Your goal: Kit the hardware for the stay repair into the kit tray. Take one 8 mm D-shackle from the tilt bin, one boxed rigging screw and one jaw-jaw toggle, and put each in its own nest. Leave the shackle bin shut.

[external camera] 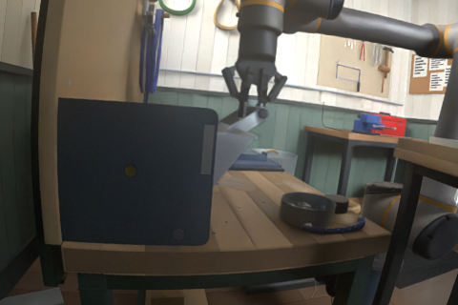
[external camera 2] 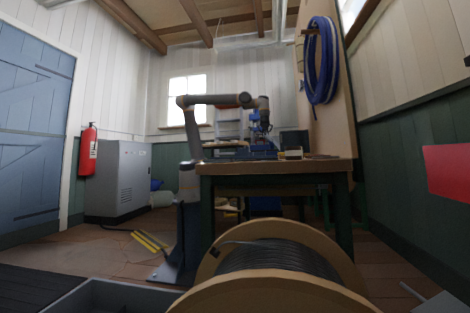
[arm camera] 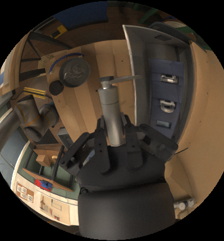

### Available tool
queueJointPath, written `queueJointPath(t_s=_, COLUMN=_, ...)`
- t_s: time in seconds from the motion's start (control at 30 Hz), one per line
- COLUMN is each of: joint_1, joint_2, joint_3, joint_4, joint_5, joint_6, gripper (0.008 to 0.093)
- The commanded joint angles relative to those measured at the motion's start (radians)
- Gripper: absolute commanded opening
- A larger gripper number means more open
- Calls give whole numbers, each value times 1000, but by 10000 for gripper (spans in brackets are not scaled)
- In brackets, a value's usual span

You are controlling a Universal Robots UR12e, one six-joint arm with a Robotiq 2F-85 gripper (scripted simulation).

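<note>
Most of the tilt bin [external camera: 136, 171] is hidden in the side camera behind its dark blue side panel; its grey front [external camera: 233, 138] is tilted outward. From above, the open bin [arm camera: 166, 89] shows a blue liner holding two metal D-shackles [arm camera: 168, 78] [arm camera: 168, 106]. My gripper [external camera: 253, 110] [arm camera: 114, 130] is closed on the bin's grey cylindrical handle [arm camera: 111, 114], high at the front's upper edge. The kit tray [external camera: 255, 163] lies flat on the bench beyond the bin. I cannot make out the boxed rigging screw or the toggle.
A tall plywood backboard [external camera: 94, 47] rises behind the bin along the bench's left side. A dark round dish [external camera: 307, 208], a small black puck [external camera: 337, 203] and a blue rope [external camera: 333, 228] sit near the bench's right edge. A second table [external camera: 433, 157] stands to the right.
</note>
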Motion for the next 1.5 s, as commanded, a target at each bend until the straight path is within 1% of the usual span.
queueJointPath(t_s=0.0, joint_1=0, joint_2=1, joint_3=-3, joint_4=-1, joint_5=0, joint_6=0, gripper=80)
queueJointPath(t_s=0.63, joint_1=1, joint_2=24, joint_3=-41, joint_4=14, joint_5=0, joint_6=1, gripper=80)
queueJointPath(t_s=1.47, joint_1=3, joint_2=67, joint_3=-104, joint_4=34, joint_5=0, joint_6=3, gripper=80)
